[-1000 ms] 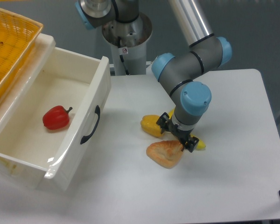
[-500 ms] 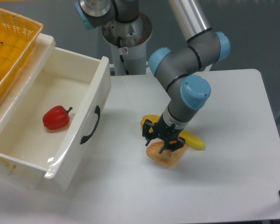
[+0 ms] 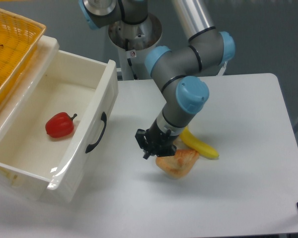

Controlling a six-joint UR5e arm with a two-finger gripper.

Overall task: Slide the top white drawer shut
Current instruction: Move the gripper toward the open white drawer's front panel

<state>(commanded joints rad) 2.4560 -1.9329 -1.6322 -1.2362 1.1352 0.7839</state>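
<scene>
The top white drawer (image 3: 54, 131) stood pulled out at the left, a red pepper (image 3: 59, 125) lying inside. My gripper (image 3: 148, 146) hung low over the table (image 3: 238, 198), beside a croissant (image 3: 178, 162) and banana (image 3: 198, 145). Finger spread could not be determined; nothing visibly held.

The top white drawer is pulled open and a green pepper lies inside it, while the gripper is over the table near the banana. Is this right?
Not quite: the pepper inside the open top white drawer is red, not green, as the camera view shows. The gripper is indeed over the table near the banana.
</scene>
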